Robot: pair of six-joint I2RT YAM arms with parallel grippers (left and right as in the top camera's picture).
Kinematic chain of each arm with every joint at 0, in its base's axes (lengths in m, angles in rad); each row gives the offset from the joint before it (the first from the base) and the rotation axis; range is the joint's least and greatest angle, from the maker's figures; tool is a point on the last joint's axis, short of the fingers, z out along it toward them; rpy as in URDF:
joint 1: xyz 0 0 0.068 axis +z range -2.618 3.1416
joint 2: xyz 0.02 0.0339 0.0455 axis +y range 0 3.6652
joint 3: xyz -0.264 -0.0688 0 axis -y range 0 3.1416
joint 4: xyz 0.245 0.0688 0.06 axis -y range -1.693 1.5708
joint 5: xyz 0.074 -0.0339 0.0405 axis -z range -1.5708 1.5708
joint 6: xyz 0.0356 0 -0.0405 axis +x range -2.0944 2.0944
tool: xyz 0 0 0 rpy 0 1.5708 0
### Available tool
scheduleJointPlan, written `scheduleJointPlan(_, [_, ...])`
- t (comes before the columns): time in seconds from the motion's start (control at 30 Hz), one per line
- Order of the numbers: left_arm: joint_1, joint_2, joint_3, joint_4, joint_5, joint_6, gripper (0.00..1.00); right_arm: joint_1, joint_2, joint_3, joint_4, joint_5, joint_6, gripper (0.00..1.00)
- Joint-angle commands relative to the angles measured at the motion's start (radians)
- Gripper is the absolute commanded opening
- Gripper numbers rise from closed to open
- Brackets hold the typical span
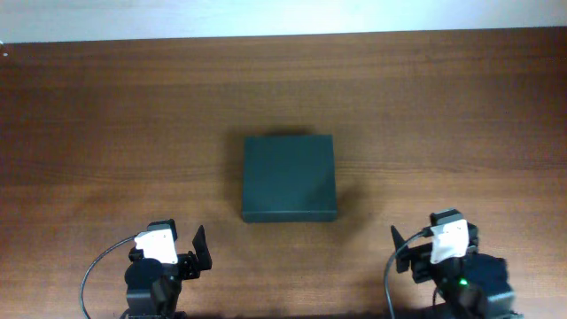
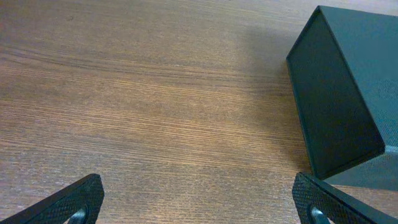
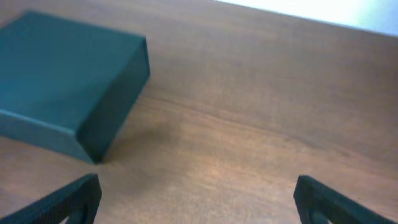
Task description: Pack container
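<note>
The left hand [image 1: 168, 248] sits at the near edge of the surface [image 1: 106, 133], left of the middle, its fingers spread wide around nothing. The right hand [image 1: 438, 244] is also at the near edge, toward the near-right corner, equally wide and empty. The box [image 1: 290, 177] lies flat in the middle of the surface, between the two hands and well apart from both, with its lid shut. Nothing to go inside it is in view. The main risk is likely the lid. A finger prying at the flap with no hand bracing the box could shove the box across the smooth wood instead of opening it.
</note>
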Motion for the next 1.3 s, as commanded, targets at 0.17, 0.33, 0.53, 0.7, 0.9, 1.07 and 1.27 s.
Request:
scheduleJointPlan(0.17, [0.007,-0.008,-0.005,0.005,-0.012,-0.012,0.99,-0.069,-0.107,-0.184,0.071,0.02,0.143,0.99])
scheduleJointPlan(0.33, [0.007,-0.008,-0.005,0.005,-0.012,-0.012,0.99,-0.144,-0.118,-0.223,0.071,0.019,0.198,0.99])
scheduleJointPlan(0.53, [0.007,-0.008,-0.005,0.005,-0.012,-0.012,0.99,-0.19,-0.118,-0.257,0.064,0.019,0.197,0.99])
scheduleJointPlan(0.7, [0.007,-0.008,-0.005,0.005,-0.012,-0.012,0.99,-0.19,-0.118,-0.256,0.042,0.023,0.193,0.99])
scheduleJointPlan(0.9, [0.007,-0.008,-0.005,0.005,-0.012,-0.012,0.99,-0.19,-0.118,-0.256,0.044,0.02,0.194,0.99])
scheduleJointPlan(1.07, [0.007,-0.008,-0.005,0.005,-0.011,-0.012,0.99,-0.19,-0.118,-0.256,0.044,0.02,0.194,0.99])
scheduleJointPlan(1.27, [0.007,-0.008,-0.005,0.005,-0.012,-0.012,0.99,-0.19,-0.118,-0.256,0.044,0.02,0.194,0.99])
